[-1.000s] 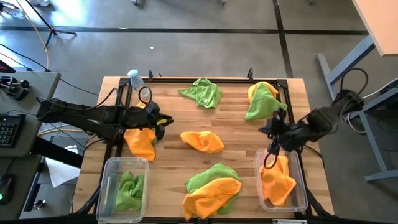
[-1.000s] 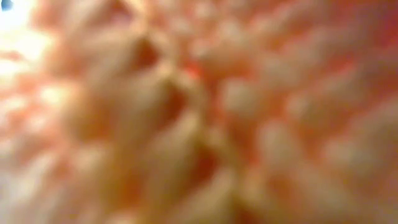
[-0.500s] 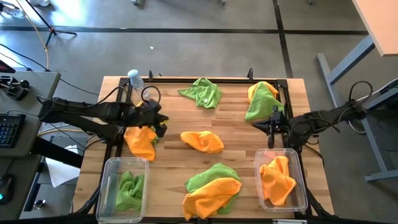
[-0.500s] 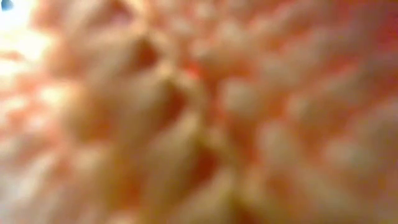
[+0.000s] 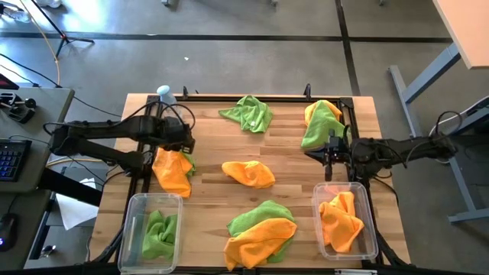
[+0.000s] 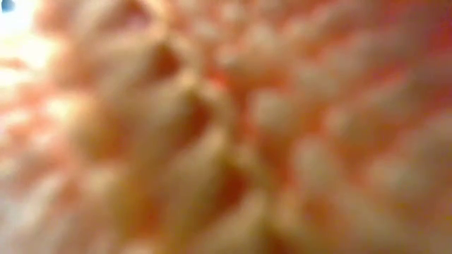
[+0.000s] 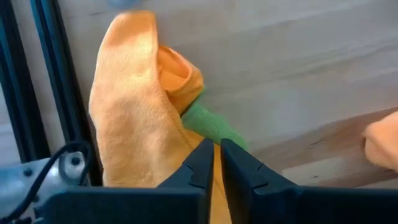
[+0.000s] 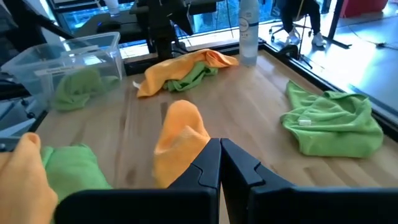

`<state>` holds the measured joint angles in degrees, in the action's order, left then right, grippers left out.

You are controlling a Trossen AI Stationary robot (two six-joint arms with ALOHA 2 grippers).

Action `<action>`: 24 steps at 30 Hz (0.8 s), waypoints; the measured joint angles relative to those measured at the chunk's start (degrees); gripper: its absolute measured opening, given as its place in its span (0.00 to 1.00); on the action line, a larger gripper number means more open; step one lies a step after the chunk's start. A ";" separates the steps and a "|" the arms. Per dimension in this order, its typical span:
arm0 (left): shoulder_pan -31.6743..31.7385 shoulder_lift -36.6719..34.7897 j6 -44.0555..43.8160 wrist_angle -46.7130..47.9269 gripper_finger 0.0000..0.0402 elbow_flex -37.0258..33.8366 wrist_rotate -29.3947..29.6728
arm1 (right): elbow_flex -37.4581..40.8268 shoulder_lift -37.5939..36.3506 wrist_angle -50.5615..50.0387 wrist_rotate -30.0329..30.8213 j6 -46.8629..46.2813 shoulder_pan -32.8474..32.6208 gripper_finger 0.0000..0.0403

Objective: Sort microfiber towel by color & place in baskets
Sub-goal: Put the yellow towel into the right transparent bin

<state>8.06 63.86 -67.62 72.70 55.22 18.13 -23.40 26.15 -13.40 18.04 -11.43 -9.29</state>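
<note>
Because the left tool (image 5: pixel 182 145) sits over a mixed pile, with an orange towel (image 5: pixel 173 173) lying on top of a green towel (image 7: pixel 208 122) at the surface's (image 5: pixel 290 164) left edge, the main risk is a two-colour pick. Its jaws stand almost together; whether they pinch cloth cannot be told from the left wrist view, where the fingertips hide the contact. A lift from here may drag both cloths, and either colour would then land in the wrong bin.

The left basket (image 5: pixel 136 206), nearer the front edge than this pile, holds green cloth only; the right basket (image 5: pixel 372 229), across the surface from it, holds orange cloth only. A mixed drop spoils that sort.

The right tool (image 5: pixel 331 155) is clenched and empty, just behind the right basket and beside a green-and-orange heap (image 5: pixel 319 122). That heap, and the stacked pair (image 5: pixel 261 229) between the baskets, carry the same hazard. A single orange towel (image 5: pixel 248 173) and a single green towel (image 5: pixel 248 113) lie apart near the middle and rear
</note>
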 joint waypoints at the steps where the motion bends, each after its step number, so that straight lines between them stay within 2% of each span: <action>1: 0.36 0.02 -0.64 -0.09 0.08 0.00 -0.16 | 0.00 0.00 0.04 -0.21 0.77 0.39 0.00; 5: 2.27 0.00 -2.72 -0.05 0.18 0.00 -1.43 | 0.00 0.00 0.59 -2.42 2.80 1.91 0.00; 12: 5.64 2.14 -2.86 0.16 0.32 -0.02 -1.29 | -0.07 -0.02 7.63 -9.83 7.69 4.20 0.00; 21: 8.92 12.79 -2.65 0.45 0.34 -0.07 -3.97 | -0.09 -0.02 8.57 -18.14 9.94 6.86 0.00; 24: 9.24 16.34 -1.01 0.63 0.34 -0.07 -6.14 | -0.09 -0.02 8.54 -19.12 8.92 7.06 0.00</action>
<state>17.30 80.20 -68.63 73.33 55.16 11.99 -23.49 26.13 -4.86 -1.07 -2.51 -2.23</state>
